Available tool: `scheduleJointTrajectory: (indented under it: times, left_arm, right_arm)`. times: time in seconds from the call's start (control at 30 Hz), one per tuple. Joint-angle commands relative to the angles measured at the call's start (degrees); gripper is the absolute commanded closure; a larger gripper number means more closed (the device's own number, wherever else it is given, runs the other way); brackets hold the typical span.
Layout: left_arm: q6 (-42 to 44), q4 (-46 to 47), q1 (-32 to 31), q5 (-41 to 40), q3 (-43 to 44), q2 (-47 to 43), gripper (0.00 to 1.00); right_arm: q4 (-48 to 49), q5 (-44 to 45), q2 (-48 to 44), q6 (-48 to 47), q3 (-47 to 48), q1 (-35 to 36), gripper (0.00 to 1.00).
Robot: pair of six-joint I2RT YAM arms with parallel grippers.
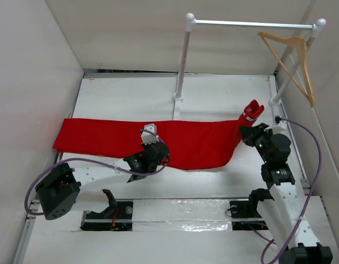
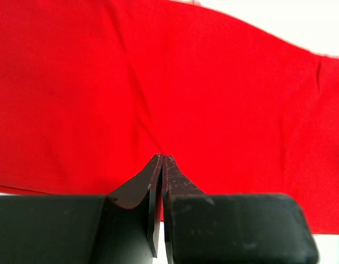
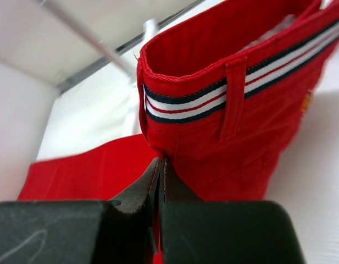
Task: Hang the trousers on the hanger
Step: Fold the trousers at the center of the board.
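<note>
The red trousers [image 1: 191,144] lie flat across the table, legs stretching left. Their striped waistband [image 1: 251,110] at the right end is raised off the surface. My left gripper [image 1: 157,147] stands near the middle of the cloth, close to its near edge. In the left wrist view its jaws [image 2: 162,157] are shut, empty above the red cloth [image 2: 158,82]. My right gripper [image 1: 247,131] is shut on the trousers just below the waistband [image 3: 224,93], tips [image 3: 161,160] buried in the fabric. The tan wooden hanger [image 1: 294,52] hangs from the rail's right end, apart from both grippers.
A white-and-metal clothes rail [image 1: 251,23] spans the back, one post [image 1: 183,60] just behind the trousers' middle, the other [image 1: 293,71] beside the right arm. White walls enclose the table on three sides. A purple cable [image 1: 315,154] loops by the right arm.
</note>
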Motion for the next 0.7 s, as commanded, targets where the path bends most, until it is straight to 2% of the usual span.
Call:
scheduleJointTrajectory:
  times: [0.0,0.13,0.23,0.43,0.53,0.57,0.67]
  left_arm:
    - [-3.4,2.3,-2.3,-3.6,-1.1,3.3,1.00]
    - [-5.4,3.1,-2.3,-3.1,-1.2,9.4,1.00]
    - [-6.8,3.0,-2.8,-2.5,-0.4,14.1,1.00]
    - [-9.0,4.2,-9.4,-1.0,3.1,22.5,1.00]
    - [-7.8,5.2,-11.6,-0.2,6.9,28.2,1.00]
    - [-7.4,5.9,-11.6,0.6,12.7,31.4,1.00]
    - [-3.4,10.3,-12.1,3.6,21.2,37.1,1.00]
  right_arm:
    - [-1.3,5.7,2.7,-1.1,9.3,9.5,1.00]
    - [-1.3,10.7,4.0,-1.6,16.1,17.3,1.00]
    - [-4.6,14.4,5.2,-3.1,23.2,20.2,1.00]
    - [-9.0,17.3,7.5,-7.0,35.6,20.3,1.00]
    - [-10.8,17.1,8.3,-8.6,40.5,19.6,1.00]
    - [-11.2,17.1,8.4,-8.9,41.6,19.6,1.00]
    - [-13.3,16.4,8.8,-10.3,45.9,19.0,1.00]
